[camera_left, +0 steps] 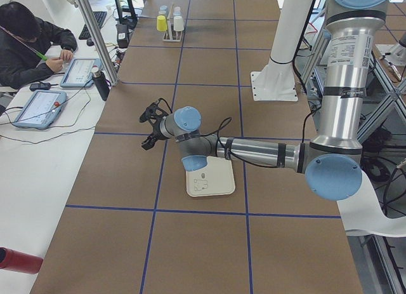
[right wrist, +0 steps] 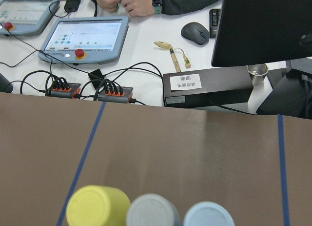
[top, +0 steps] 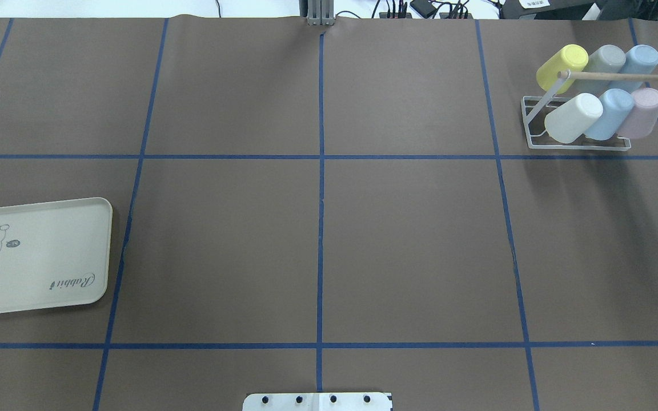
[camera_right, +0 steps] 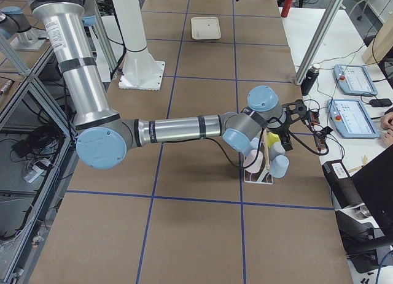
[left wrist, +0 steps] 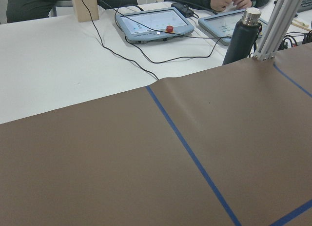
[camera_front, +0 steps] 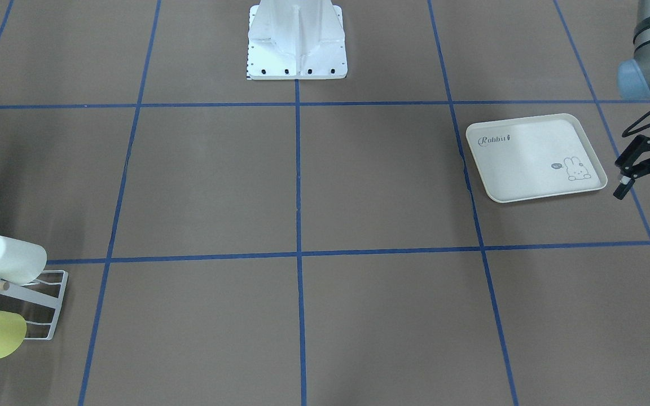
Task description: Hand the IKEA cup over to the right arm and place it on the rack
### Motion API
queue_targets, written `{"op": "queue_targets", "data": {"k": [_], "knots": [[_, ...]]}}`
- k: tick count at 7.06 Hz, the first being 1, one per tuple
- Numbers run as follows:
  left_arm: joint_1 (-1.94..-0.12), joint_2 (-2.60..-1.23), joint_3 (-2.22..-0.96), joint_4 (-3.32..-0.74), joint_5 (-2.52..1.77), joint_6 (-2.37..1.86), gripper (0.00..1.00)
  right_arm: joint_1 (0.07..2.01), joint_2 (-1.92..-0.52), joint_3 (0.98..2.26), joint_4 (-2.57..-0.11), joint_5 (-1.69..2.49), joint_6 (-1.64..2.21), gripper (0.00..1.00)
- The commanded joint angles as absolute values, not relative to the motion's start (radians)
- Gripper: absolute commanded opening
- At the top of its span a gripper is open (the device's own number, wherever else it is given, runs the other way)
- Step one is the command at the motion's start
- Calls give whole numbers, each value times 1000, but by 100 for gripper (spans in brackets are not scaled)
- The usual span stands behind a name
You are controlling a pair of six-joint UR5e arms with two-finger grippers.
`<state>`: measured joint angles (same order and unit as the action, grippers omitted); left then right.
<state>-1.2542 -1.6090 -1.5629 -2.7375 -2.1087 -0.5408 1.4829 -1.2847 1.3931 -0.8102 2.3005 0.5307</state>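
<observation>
The white wire rack (top: 534, 123) with a wooden dowel stands at the far right and carries several cups: yellow (top: 562, 67), grey, blue, white (top: 573, 118), blue and pink. It also shows in the front view (camera_front: 48, 307). My right gripper (camera_right: 285, 134) hovers just above the rack; it is open. Its wrist view looks down on the yellow cup (right wrist: 97, 206), the grey one and a blue one. My left gripper (camera_front: 648, 198) is open and empty beside the tray, well above the table.
The cream rabbit tray (top: 37, 257) lies bare at the left. The white robot base (camera_front: 297, 42) stands at mid-table. Operators, tablets (left wrist: 156, 23), a dark bottle (left wrist: 242, 35) and cables sit on the white bench past the far edge.
</observation>
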Motion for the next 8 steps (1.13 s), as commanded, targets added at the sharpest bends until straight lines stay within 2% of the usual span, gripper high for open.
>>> {"op": "queue_targets", "data": {"k": [1, 3, 4, 5, 6, 8], "knots": [[-1348, -1592, -1565, -2580, -2178, -339, 100, 1561, -1336, 1394, -998, 2420, 287, 100], [-1419, -1617, -1565, -2350, -2183, -79, 100, 1578, -1342, 1419, -1293, 2393, 15, 100], [-1428, -1606, -1565, -2314, -2187, -60, 100, 1575, -1336, 1468, -1498, 2296, -92, 100], [-1437, -1588, -1565, -2313, -2203, -60, 100, 1563, -1330, 1580, -1682, 2140, -135, 100], [-1446, -1568, -1577, -2313, -2216, -49, 100, 1537, -1338, 1664, -1733, 2064, -132, 100], [-1475, -1548, -1597, -2233, -2217, 79, 100, 1505, -1392, 1663, -1726, 2056, -132, 100]]}}
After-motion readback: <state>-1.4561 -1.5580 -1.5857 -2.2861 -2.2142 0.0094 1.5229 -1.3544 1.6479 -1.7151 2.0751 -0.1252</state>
